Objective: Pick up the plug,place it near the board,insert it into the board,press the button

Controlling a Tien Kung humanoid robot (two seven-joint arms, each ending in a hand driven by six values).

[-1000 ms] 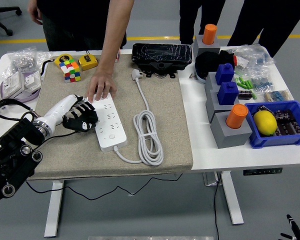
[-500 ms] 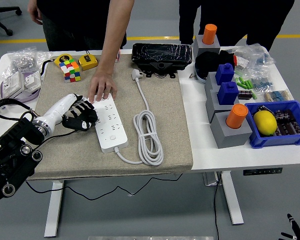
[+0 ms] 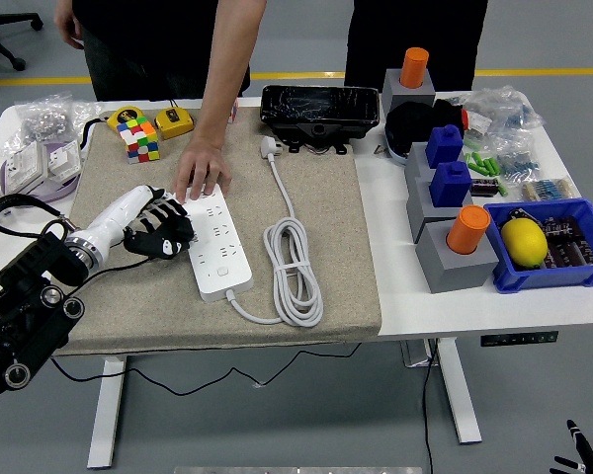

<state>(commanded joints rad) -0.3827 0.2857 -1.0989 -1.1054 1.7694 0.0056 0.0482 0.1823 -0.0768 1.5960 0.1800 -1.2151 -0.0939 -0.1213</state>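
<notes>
The white power strip (image 3: 218, 243) lies on the beige mat, running from far left to near right. Its white plug (image 3: 269, 147) lies loose at the mat's far side, and the cable (image 3: 295, 265) is coiled to the right of the strip. My left hand (image 3: 161, 231) rests on the mat against the strip's left edge, fingers loosely bent and holding nothing. A person's hand (image 3: 200, 178) presses down on the strip's far end. Only a sliver of my right hand (image 3: 576, 446) shows at the lower right corner, below the table.
A black box (image 3: 319, 107) sits just behind the plug. A colour cube (image 3: 138, 137) and yellow tape measures (image 3: 174, 122) lie at the mat's far left. Grey blocks with blue and orange pegs (image 3: 458, 247) and a blue bin (image 3: 549, 245) stand on the right.
A person behind the table's right end has stepped to the left. My left hand, the person's hand on the strip and the plug have not moved.
</notes>
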